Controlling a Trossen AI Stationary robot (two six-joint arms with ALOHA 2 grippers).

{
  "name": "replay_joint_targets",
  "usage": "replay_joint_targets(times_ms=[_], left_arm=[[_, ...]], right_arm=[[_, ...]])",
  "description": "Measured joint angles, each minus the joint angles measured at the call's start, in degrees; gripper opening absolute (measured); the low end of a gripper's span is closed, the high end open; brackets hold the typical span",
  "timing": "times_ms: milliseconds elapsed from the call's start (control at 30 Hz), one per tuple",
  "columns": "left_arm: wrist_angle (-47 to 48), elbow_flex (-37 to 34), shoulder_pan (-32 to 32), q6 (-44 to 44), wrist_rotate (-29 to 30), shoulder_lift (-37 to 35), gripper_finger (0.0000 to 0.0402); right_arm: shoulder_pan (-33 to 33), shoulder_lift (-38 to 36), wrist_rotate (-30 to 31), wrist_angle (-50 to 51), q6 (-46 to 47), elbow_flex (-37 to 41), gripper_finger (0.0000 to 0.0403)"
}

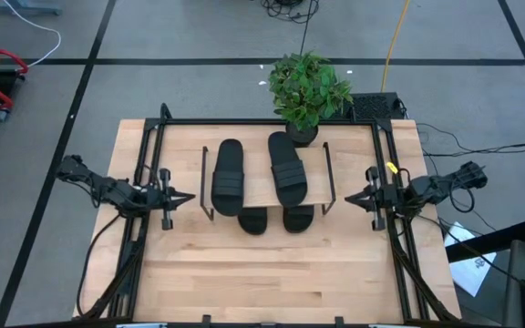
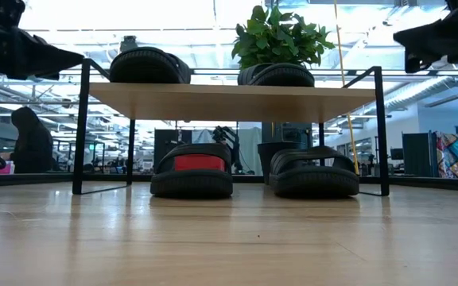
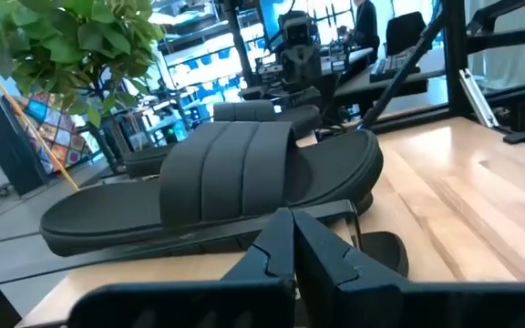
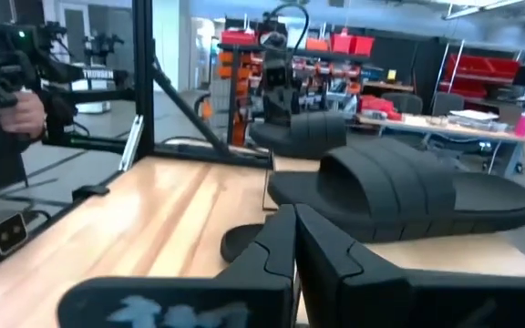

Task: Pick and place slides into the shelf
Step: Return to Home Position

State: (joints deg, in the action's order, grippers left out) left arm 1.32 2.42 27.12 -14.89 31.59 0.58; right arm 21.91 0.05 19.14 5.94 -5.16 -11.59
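Note:
Two black slides lie flat on the shelf's plank top (image 1: pixel 253 182): the left one (image 1: pixel 229 177) and the right one (image 1: pixel 287 168). Two more stand on the table under the plank, their ends sticking out toward the near edge: one (image 1: pixel 252 220) (image 2: pixel 192 170) and the other (image 1: pixel 298 218) (image 2: pixel 314 171). My left gripper (image 1: pixel 190 197) (image 3: pixel 293 219) hangs shut left of the shelf, pointing at it. My right gripper (image 1: pixel 348 197) (image 4: pixel 294 215) hangs shut right of the shelf, pointing at it. Neither touches anything.
A potted green plant (image 1: pixel 306 91) stands at the table's far edge behind the shelf. Black frame rails (image 1: pixel 144 182) run along both table sides. Bare wood (image 1: pixel 262 273) stretches from the shelf to the near edge. A person (image 2: pixel 30 139) sits in the room beyond.

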Motion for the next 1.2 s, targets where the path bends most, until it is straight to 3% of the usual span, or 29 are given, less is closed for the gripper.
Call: replay_joint_targets(times_ms=[467,1200], left_arm=[[0.13,0.00,0.00,1.48,-1.92,0.52,0.0000],[0.31,0.02,-0.03,4.21,-3.56,0.52,0.0000]], right_arm=[[0.00,0.02,0.09,-3.11,4.01,5.46,0.0000],[0.00,0.04,-0.14,-9.29,-0.65,8.64,0.0000]])
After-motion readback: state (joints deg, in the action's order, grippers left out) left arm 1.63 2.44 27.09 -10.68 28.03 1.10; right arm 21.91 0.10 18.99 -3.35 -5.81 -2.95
